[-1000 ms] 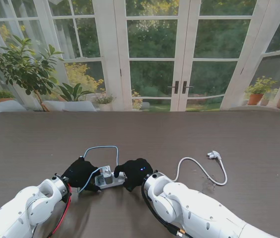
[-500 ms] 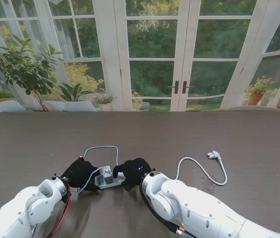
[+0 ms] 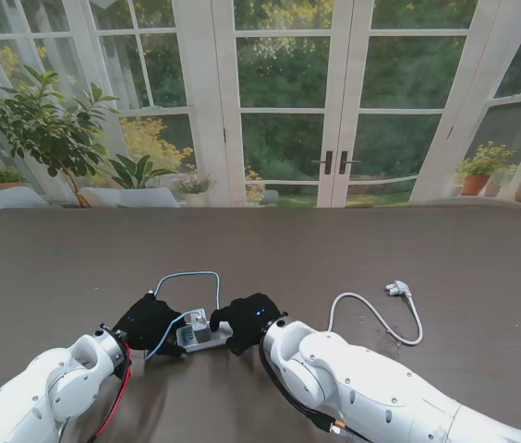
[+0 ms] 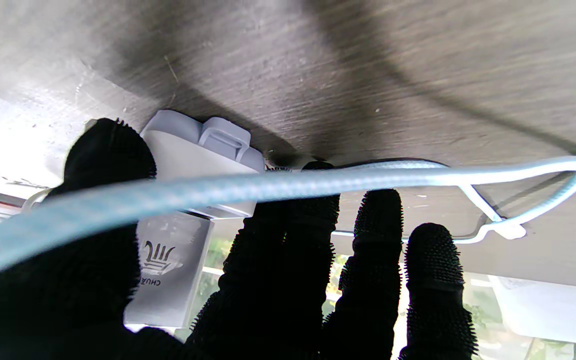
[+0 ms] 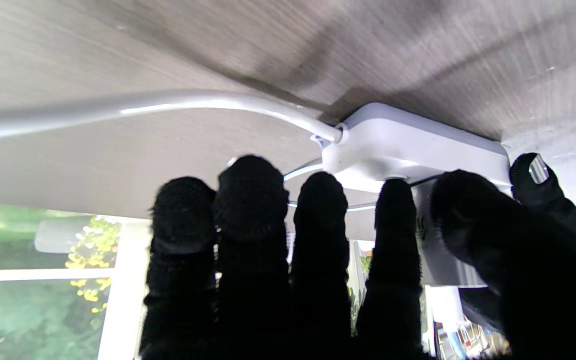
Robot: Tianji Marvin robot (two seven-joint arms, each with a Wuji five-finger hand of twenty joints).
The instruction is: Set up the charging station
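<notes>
Right hand (image 3: 245, 322) has stayed still, gripping the power strip (image 3: 203, 332) opposite the holding left hand (image 3: 150, 323), white cord (image 3: 376, 318) nearby

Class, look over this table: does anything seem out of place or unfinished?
The white plug lies loose on the table, to the right of the power strip both hands hold, connected to nothing. The blue cable loops freely.

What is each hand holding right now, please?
Left hand: part open on the power strip.
Right hand: shut on the power strip.
</notes>
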